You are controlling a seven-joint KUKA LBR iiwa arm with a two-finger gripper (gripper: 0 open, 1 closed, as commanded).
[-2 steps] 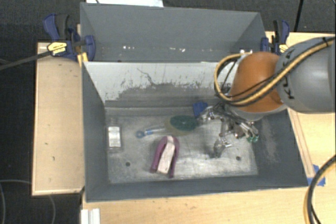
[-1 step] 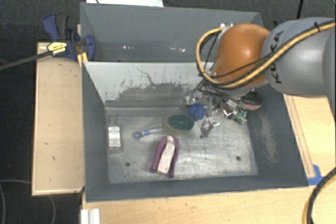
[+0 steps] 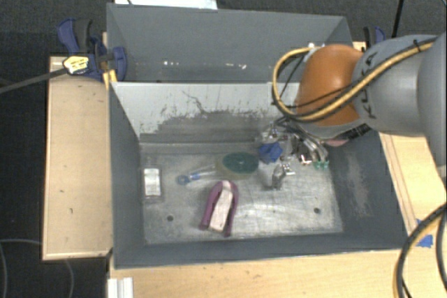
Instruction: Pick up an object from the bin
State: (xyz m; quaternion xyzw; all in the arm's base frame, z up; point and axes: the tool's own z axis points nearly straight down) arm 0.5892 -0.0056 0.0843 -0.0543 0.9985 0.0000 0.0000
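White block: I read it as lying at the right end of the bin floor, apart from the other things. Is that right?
Not quite. The camera view shows the white block at the left end of the bin floor, not the right. It does lie apart from the other things. The gripper is the one on the right side.

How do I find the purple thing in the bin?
Look in the grey bin, near the front of its floor. The purple thing lies there, just in front of the green disc. It alone is long and purple, with a white strip.
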